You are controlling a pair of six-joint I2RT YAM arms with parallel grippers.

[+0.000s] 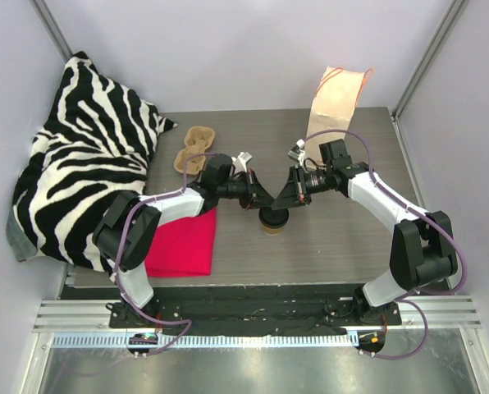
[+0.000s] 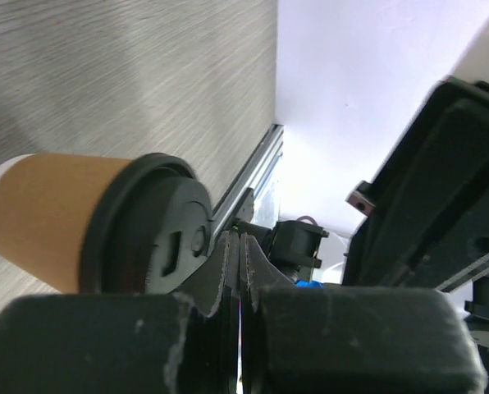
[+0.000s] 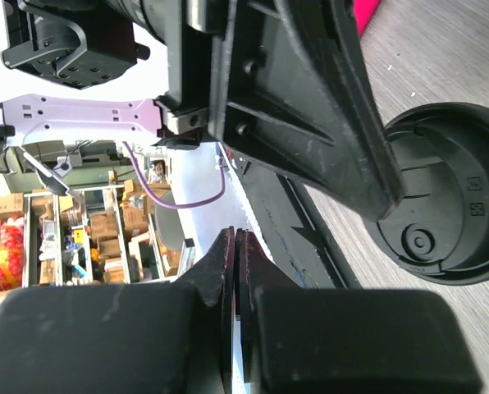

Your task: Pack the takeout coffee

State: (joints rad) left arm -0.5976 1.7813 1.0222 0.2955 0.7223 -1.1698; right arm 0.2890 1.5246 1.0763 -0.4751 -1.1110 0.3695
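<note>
A small brown takeout coffee cup (image 1: 273, 220) stands at the centre of the overhead frame on a grey wood-grain tabletop (image 1: 343, 238), its black lid (image 3: 445, 197) already on. The cup is upright, long axis vertical, lid facing up toward the overhead camera.

Both arms meet just above it. The left end effector (image 2: 240, 246) is closed, fingertips pressed together on nothing. The right end effector (image 3: 235, 246) is closed and empty too.

Packing appears not yet begun. The pulp carrier (image 1: 194, 152) sits empty toward the upper left. The paper bag (image 1: 336, 103) stands at the upper right, well apart from the cup.
</note>
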